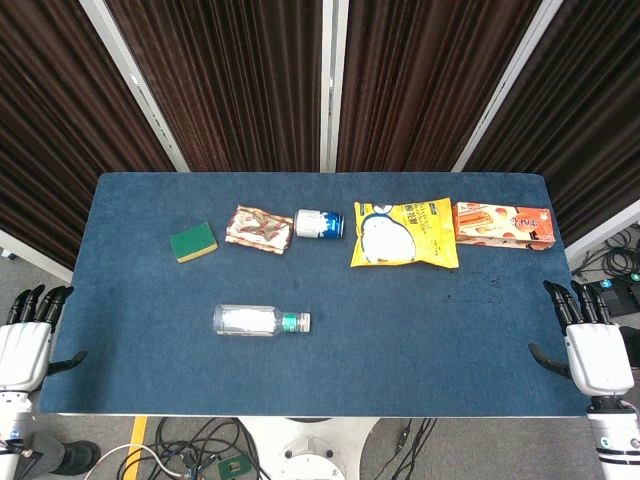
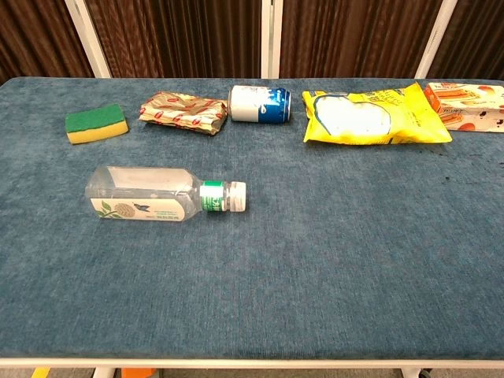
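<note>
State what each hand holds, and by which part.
Nothing is held: the left hand and right hand hang open beside the table.

Blue cloth tabletop (image 1: 420, 330), and along the far side a row: green-and-yellow sponge (image 1: 193, 241), crinkled red-patterned wrapper (image 1: 259, 228), blue-and-white can (image 1: 319, 224) on its side, yellow snack bag (image 1: 404, 233), orange biscuit box (image 1: 504, 224). Nearer, alone, a clear bottle (image 1: 261, 320) lies flat, cap pointing right.
</note>
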{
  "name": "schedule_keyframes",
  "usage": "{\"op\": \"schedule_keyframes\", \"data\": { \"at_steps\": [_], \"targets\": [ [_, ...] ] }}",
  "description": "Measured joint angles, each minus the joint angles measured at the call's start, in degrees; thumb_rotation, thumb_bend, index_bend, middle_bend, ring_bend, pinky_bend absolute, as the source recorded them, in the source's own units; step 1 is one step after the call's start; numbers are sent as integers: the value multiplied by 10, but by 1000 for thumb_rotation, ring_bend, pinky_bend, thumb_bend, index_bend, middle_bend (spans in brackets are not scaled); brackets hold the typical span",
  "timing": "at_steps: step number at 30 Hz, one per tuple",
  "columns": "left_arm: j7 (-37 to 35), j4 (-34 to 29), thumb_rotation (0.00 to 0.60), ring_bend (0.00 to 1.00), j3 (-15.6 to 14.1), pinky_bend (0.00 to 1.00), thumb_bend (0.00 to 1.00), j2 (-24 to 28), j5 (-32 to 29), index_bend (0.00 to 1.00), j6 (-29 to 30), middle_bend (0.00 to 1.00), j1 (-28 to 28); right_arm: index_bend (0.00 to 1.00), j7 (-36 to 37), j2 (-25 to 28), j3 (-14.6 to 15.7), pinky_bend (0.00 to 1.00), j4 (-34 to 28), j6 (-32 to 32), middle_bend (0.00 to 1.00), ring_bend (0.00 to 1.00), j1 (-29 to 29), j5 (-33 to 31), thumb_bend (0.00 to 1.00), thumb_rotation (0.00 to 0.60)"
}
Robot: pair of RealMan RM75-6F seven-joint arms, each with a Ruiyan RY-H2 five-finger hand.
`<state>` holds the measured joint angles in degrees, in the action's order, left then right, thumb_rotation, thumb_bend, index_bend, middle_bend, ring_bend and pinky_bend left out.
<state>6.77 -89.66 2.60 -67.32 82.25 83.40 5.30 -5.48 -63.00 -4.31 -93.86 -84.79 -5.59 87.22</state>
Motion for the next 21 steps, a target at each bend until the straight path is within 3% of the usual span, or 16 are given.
{"op": "schedule_keyframes", "data": {
  "at_steps": [13,21],
  "targets": [
    [2,-13,600,19,3,81,0,7,30,105,2,119,15,0,14,4,-3,0,6,-6,130,0,-1,2,128,600],
    [-3,-29,600,74,13,93,0,12,67,119,-86,120,93,0,12,16,-10,0,2,-10,130,0,-5,3,128,600]
  ]
}}
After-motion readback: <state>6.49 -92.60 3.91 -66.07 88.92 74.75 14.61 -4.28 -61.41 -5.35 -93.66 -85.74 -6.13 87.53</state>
